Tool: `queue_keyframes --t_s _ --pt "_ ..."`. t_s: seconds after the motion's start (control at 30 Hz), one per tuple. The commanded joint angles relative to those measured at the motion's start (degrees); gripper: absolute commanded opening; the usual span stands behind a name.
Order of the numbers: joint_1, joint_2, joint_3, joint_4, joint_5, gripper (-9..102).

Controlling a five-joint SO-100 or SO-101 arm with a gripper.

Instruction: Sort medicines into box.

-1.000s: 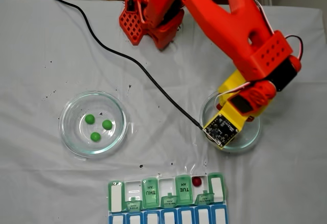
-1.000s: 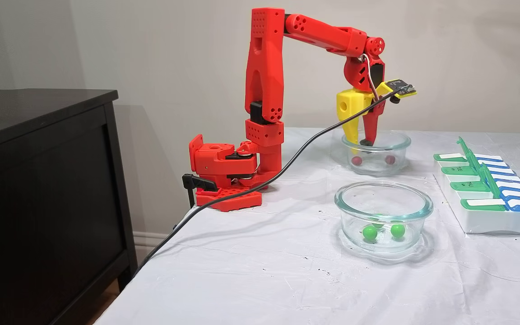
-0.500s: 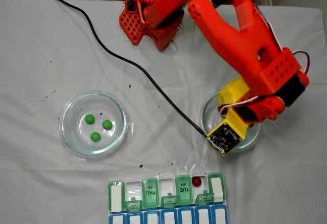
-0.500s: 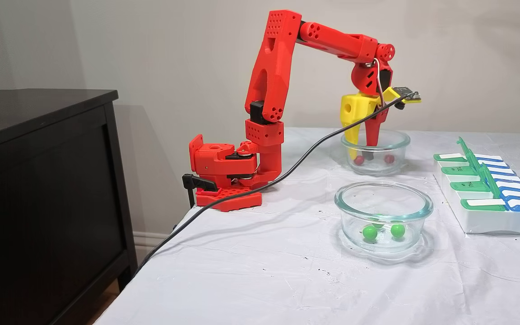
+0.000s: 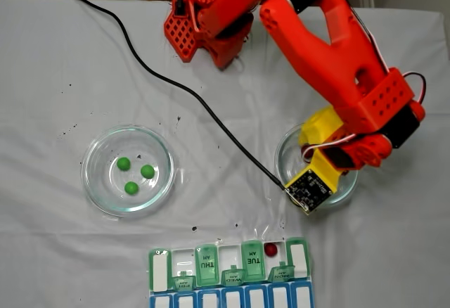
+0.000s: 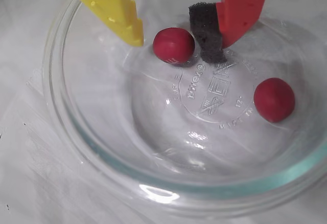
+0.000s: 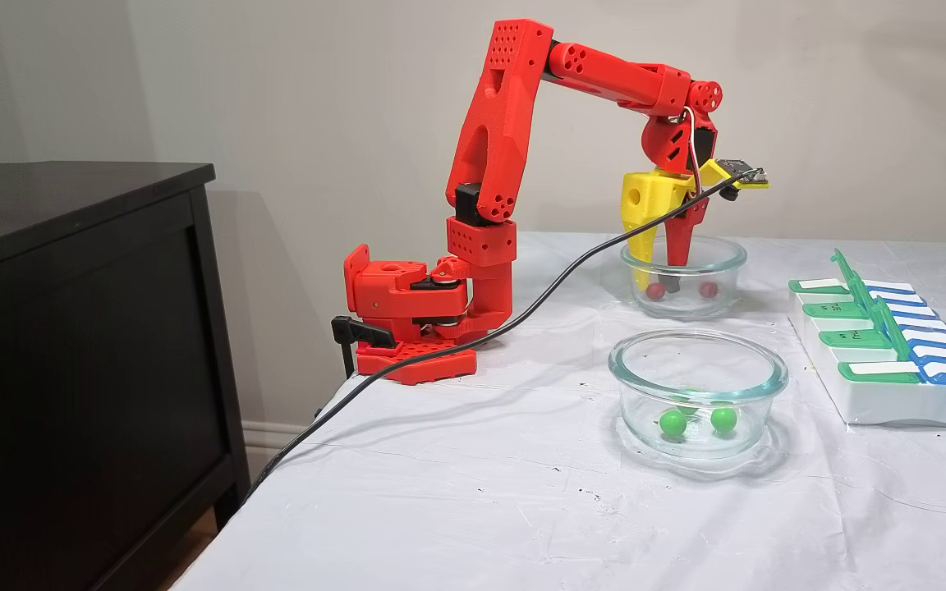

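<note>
Straddling a red ball [image 6: 173,45], fingers [image 6: 130,27] parted, gripping nothing — second ball [image 6: 274,99] near glass dish [image 6: 76,132] wall

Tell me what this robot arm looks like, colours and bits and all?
The arm is bright red plastic, blocky, with rows of small round holes and a grid-patterned base. Its gripper has one yellow saw-toothed finger and one red finger with a dark foam pad. A small bare circuit board sits on a yellow mount, with a black cable and thin white and red wires.

Two clear glass dishes [image 5: 128,170] [image 7: 684,275] on a wrinkly white tablecloth [image 5: 63,97]. Black cable [image 5: 176,83] snaking across. Dark cabinet [image 7: 79,328] off beside the table.
</note>
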Motion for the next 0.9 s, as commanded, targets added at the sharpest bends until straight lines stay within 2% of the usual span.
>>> queue_keyframes --t_s 0.0,0.23,0.33,0.63,0.87 --pt "0.2 0.5 0.4 -0.3 -0.4 17" --pt "0.6 0.2 1.4 -0.4 -0.9 13" --pt "0.7 -0.2 1.6 -0.3 -0.8 0" --pt "0.7 2.8 3.5 -1.9 -0.2 0" --pt "3.8 8.0 -0.9 0.4 -2.2 0"
